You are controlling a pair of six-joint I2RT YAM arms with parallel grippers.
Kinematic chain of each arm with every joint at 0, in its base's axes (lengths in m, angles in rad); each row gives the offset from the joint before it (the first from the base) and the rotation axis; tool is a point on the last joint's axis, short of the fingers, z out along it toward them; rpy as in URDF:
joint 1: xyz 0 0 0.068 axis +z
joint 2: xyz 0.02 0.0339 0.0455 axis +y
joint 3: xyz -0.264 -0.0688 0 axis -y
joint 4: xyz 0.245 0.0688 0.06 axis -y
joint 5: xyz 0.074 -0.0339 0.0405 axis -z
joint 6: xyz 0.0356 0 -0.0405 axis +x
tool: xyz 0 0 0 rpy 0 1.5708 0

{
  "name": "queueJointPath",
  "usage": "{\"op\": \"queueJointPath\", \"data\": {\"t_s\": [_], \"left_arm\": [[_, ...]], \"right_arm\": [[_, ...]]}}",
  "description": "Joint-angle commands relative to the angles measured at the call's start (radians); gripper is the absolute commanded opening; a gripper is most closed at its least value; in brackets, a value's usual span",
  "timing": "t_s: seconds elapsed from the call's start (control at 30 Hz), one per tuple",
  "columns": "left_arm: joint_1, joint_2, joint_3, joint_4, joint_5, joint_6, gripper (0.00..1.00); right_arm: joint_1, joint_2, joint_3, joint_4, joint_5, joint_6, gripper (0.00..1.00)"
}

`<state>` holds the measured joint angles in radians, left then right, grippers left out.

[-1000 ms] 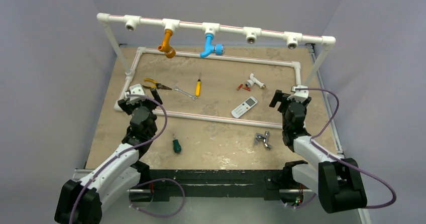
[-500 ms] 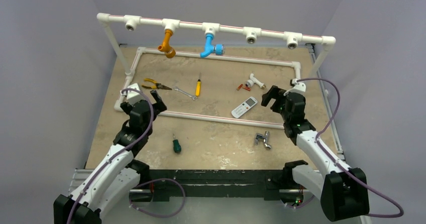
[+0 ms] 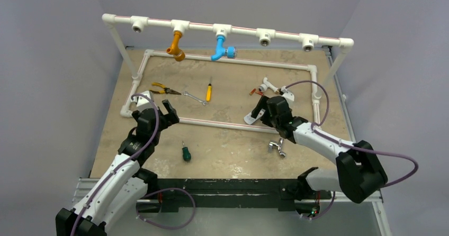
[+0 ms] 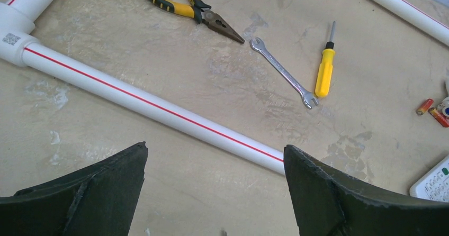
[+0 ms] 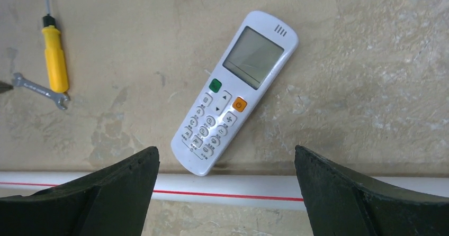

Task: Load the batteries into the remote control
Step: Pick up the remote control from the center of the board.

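White remote control [image 5: 233,93] face-up, grey screen, green and orange buttons; right gripper [image 5: 225,156] above, wide, empty; left gripper [image 4: 214,148] likewise.

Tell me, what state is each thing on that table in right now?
remote control, face up on the table, untouched.
batteries, loose on the table, outside the remote control.
left gripper, open, empty.
right gripper, open, empty, above the remote control.
pliers, lying flat, jaws closed.
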<state>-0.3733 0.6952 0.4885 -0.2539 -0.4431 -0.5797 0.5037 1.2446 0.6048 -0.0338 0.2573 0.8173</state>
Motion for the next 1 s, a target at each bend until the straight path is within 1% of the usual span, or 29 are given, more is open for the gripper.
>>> {"op": "queueJointPath", "data": {"t_s": [0.0,0.17,0.3,0.4,0.57,0.73,0.87,0.97], "left_arm": [[0.007,-0.002,0.04,-0.015,0.025,-0.023,0.96],[0.007,0.005,0.043,-0.016,-0.012,-0.014,0.96],[0.007,0.01,0.042,-0.015,-0.015,-0.016,0.96],[0.007,0.012,0.043,-0.014,-0.02,-0.018,0.96],[0.007,0.013,0.056,-0.017,-0.026,-0.013,0.96],[0.007,0.027,0.06,-0.017,-0.022,-0.018,0.96],[0.007,0.03,0.077,-0.027,-0.017,-0.015,0.96],[0.007,0.026,0.08,-0.027,-0.02,-0.013,0.96]], "right_arm": [[0.029,0.078,0.087,-0.131,0.162,0.175,0.98],[0.032,0.18,0.16,-0.161,0.178,0.194,0.98],[0.048,0.269,0.252,-0.228,0.194,0.198,0.97],[0.062,0.318,0.297,-0.246,0.201,0.198,0.97],[0.101,0.414,0.405,-0.366,0.253,0.204,0.96],[0.117,0.492,0.457,-0.426,0.27,0.209,0.88],[0.121,0.521,0.469,-0.438,0.279,0.212,0.83],[0.123,0.537,0.483,-0.454,0.284,0.206,0.77]]}}
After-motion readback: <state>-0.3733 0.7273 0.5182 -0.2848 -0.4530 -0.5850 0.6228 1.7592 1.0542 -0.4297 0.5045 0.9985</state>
